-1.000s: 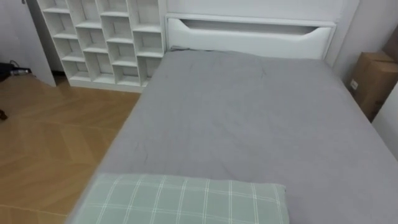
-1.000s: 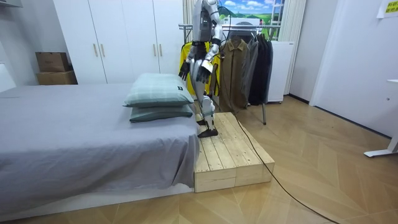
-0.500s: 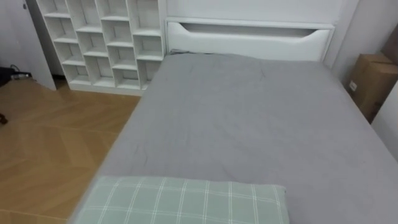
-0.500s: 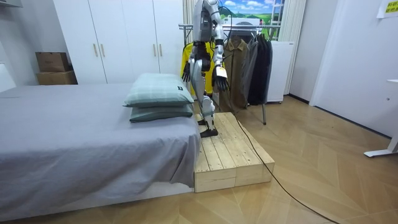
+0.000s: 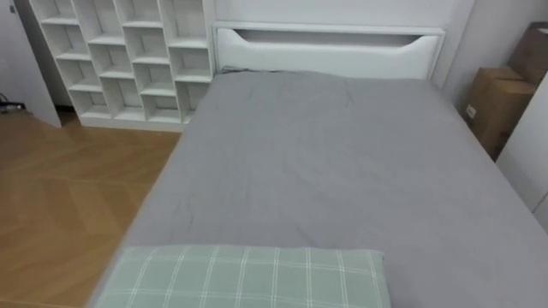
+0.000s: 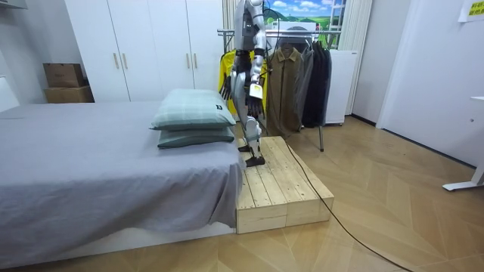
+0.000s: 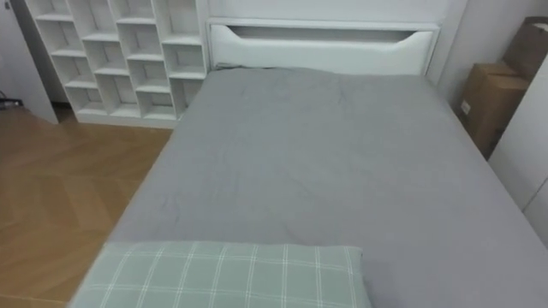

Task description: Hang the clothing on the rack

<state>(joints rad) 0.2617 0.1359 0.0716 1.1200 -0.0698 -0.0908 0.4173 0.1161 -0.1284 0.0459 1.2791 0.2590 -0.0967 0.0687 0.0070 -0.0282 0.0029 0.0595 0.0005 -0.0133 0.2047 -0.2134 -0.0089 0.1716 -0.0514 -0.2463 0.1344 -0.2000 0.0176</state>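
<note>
In the room view I stand on a wooden platform point(image 6: 281, 183) at the end of a grey bed point(image 5: 342, 171), facing along the bed. Behind me is a clothes rack point(image 6: 301, 74) hung with several dark and olive jackets, and a yellow garment point(image 6: 226, 65) hangs past my body. My left hand point(image 6: 254, 95) hangs by my hip on the side nearer that camera, fingers relaxed and holding nothing. My right hand point(image 6: 224, 86) hangs on the far side, also with nothing in it. Just below me lies a green checked pillow point(image 5: 248, 278).
A second, darker pillow point(image 6: 195, 137) lies under the checked one. White cube shelves point(image 5: 128, 60) stand to the left beyond the bed, with cardboard boxes point(image 5: 492, 103) to the right. White wardrobes point(image 6: 144, 45) line the far wall. Bare wood floor point(image 5: 60, 197) lies left of the bed.
My left arm, swung out towards the rack half a second ago, has come back against my hip. The eye view has shifted slightly to the right.
</note>
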